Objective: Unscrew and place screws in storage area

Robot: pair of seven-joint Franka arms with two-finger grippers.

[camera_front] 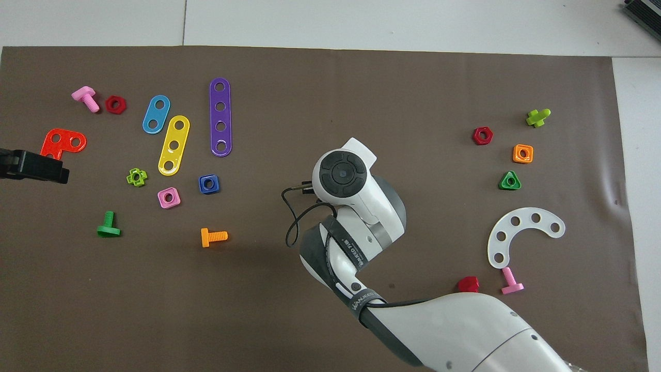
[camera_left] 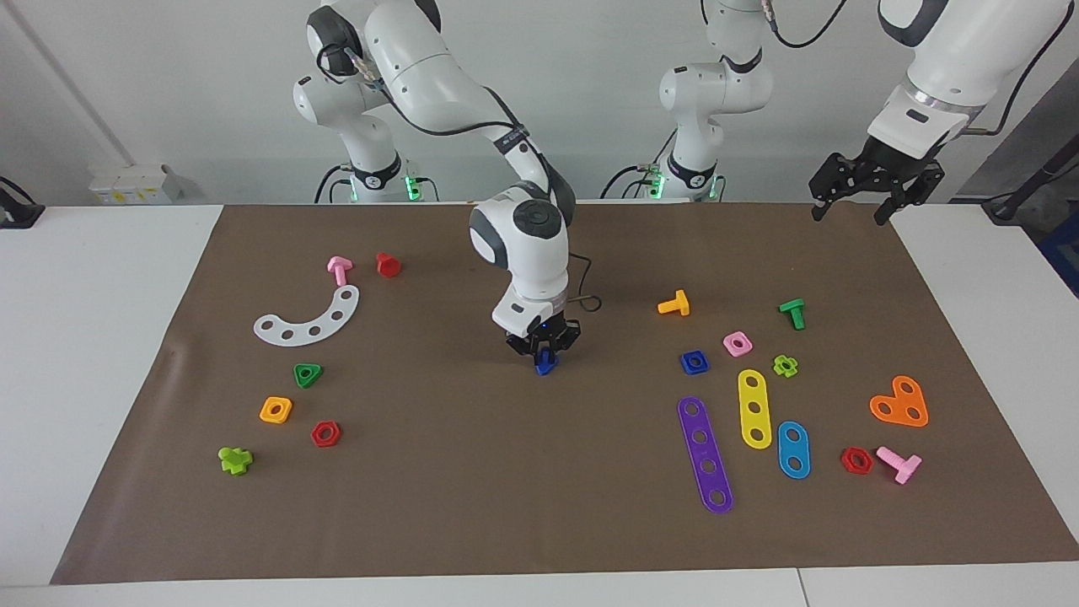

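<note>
Right end effector [camera_left: 545,352]: lowered over the middle of the brown mat [camera_left: 472,506] on the counter [camera_left: 84,337], fingers clenched on the dark blue bolt [camera_left: 546,364], which hangs at the fingertips just above the mat; in the overhead view the arm's wrist hides both. Dark blue square nut [camera_left: 695,362]: flat on the mat toward the left arm's end, just beside the pink square nut [camera_left: 738,343] and near the purple strip [camera_left: 705,453]. Left end effector [camera_left: 873,187]: raised over the middle of the mat's side edge at the left arm's end, waiting, fingers spread and holding nothing.
</note>
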